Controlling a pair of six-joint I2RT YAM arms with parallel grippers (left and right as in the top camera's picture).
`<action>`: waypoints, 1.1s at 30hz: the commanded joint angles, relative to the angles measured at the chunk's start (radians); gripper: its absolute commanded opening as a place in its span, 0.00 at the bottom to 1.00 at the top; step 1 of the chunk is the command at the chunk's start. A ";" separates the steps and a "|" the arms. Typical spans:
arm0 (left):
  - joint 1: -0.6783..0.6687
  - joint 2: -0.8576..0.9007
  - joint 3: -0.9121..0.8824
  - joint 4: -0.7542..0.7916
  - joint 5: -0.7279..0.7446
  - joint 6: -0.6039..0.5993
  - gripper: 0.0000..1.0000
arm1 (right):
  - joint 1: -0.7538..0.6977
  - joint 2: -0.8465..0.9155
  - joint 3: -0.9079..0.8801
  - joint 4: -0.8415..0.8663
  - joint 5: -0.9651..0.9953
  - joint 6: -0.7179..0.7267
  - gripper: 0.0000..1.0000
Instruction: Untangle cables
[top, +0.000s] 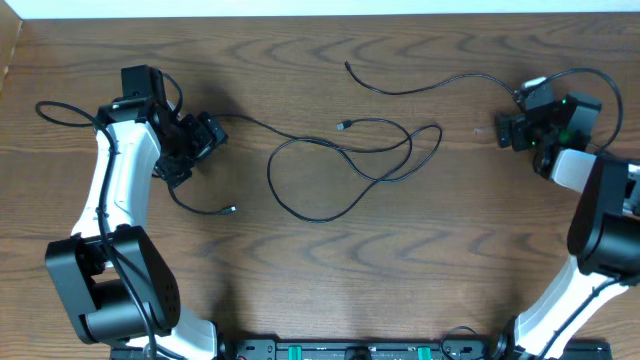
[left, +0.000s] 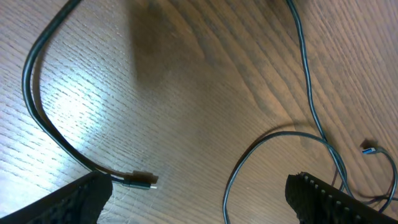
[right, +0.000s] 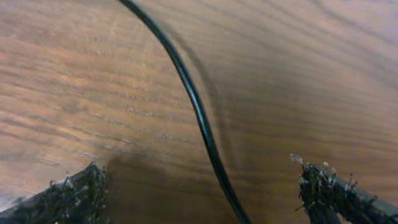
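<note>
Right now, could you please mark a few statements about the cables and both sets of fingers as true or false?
1. The left fingers are apart with nothing held. True.
2. A black cable runs along the table between the right fingers. True.
3. The right fingers are shut on a plug. False: they stand open and hold nothing.
4. The cable loops sit in a tray. False: they lie on the bare wooden table.
5. A plug lies on the table near the left fingers. True.
</note>
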 joint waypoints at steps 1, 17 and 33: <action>-0.001 0.005 -0.002 -0.003 -0.006 -0.002 0.94 | 0.005 0.030 0.002 0.055 -0.041 -0.011 0.97; -0.001 0.005 -0.002 -0.003 -0.006 -0.002 0.94 | 0.004 0.172 0.002 0.093 -0.124 0.108 0.51; -0.001 0.005 -0.002 -0.003 -0.006 -0.002 0.94 | -0.013 0.029 0.002 0.289 -0.024 0.554 0.01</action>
